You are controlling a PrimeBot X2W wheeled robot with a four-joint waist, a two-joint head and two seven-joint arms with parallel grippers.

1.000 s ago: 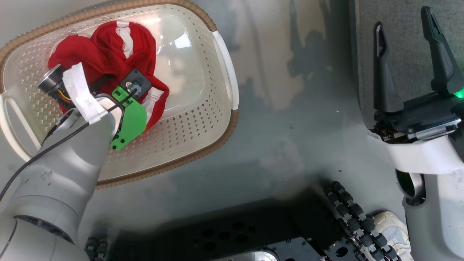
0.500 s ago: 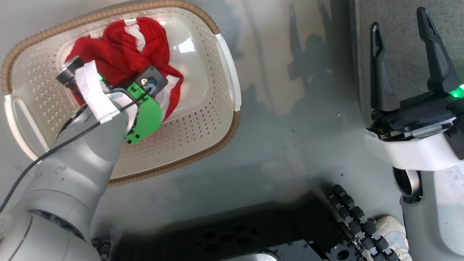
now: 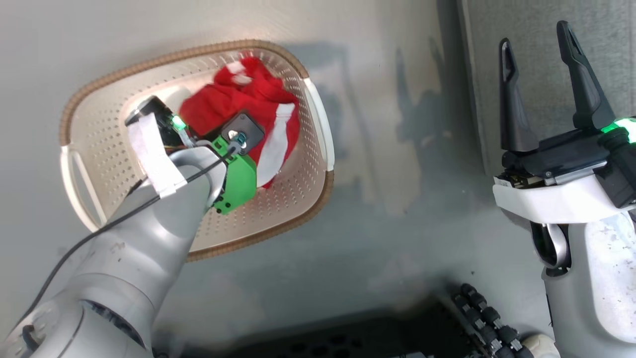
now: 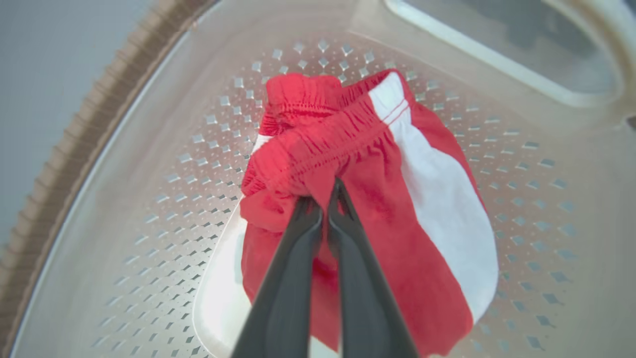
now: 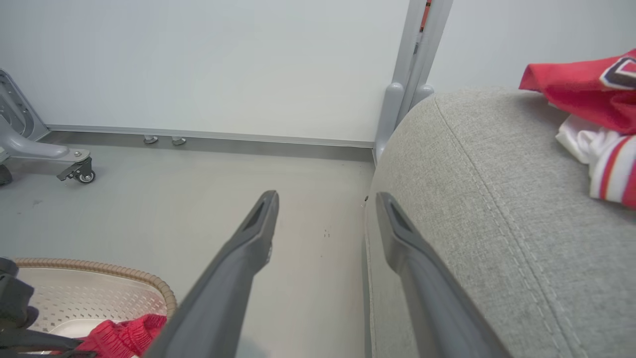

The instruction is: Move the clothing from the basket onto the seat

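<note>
Head view: the left arm reaches into the basket [image 3: 198,49], where the red shorts [image 3: 248,104] sit bunched. The right hand [image 3: 534,35] hovers empty by the seat [image 3: 616,49], fingers apart.

Left wrist view: the left hand [image 4: 323,199] is pinched on the shorts below the waistband.

Right wrist view: the jersey [image 5: 581,84] already lies on the seat.

The step looks like lifting the shorts out. Next they must clear the rim and swing across to the seat.

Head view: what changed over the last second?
The left gripper, shut on the shorts, has drawn them up and across the basket toward its end nearest the seat. They now hang bunched. The camera also shifted. The right gripper stayed open by the seat.
</note>
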